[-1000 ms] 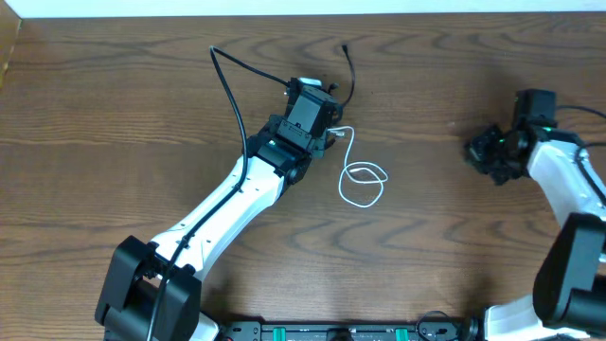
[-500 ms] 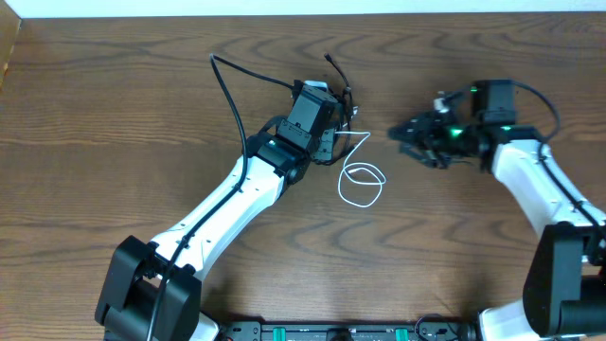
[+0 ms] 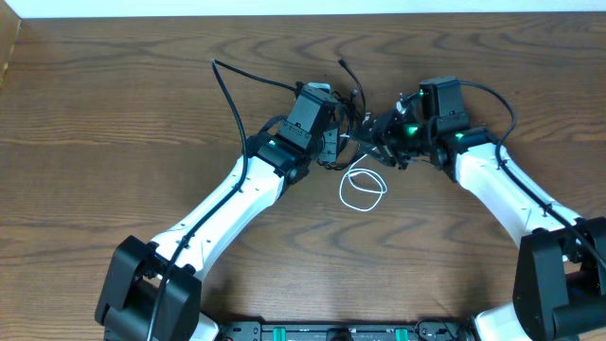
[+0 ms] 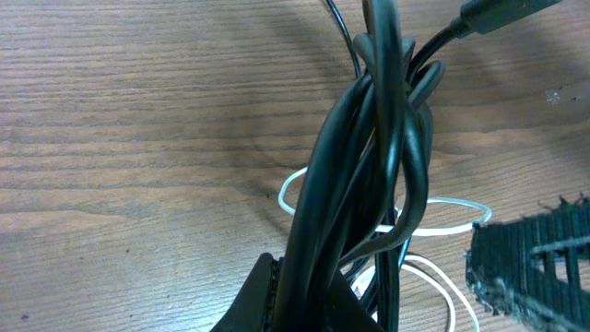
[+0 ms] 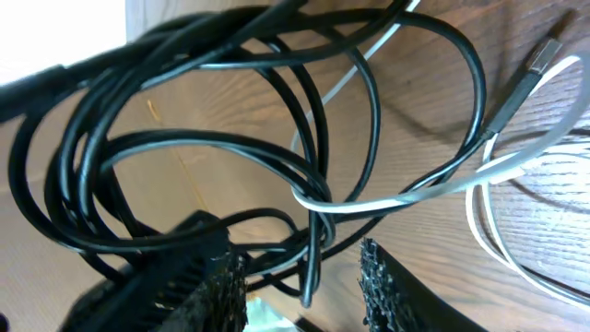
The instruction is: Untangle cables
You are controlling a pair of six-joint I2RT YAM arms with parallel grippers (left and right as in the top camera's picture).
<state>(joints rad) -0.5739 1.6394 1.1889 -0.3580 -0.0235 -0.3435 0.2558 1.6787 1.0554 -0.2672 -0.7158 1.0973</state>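
Note:
The cables (image 3: 352, 116) are a bundle of thin black loops with one white cord (image 3: 363, 187) trailing onto the table. My left gripper (image 3: 333, 140) is shut on the black strands (image 4: 369, 184), which rise straight out of its jaws (image 4: 318, 295). The white cord (image 4: 442, 205) curls behind them. My right gripper (image 3: 377, 133) faces the bundle from the right. In the right wrist view it (image 5: 304, 277) stands open, with a black loop end (image 5: 312, 263) hanging between its fingers (image 5: 387, 277), clear of both. A plug end (image 5: 544, 55) shows at the upper right.
The left arm's own thick black wire (image 3: 232, 95) arcs over the table to the upper left. The white wall edge (image 3: 303, 8) runs along the far side. Bare wooden table (image 3: 114, 142) lies all around the two arms.
My right arm has swung from the far right over to the bundle and its jaws have opened around a black loop. The left gripper has kept its hold in nearly the same place.

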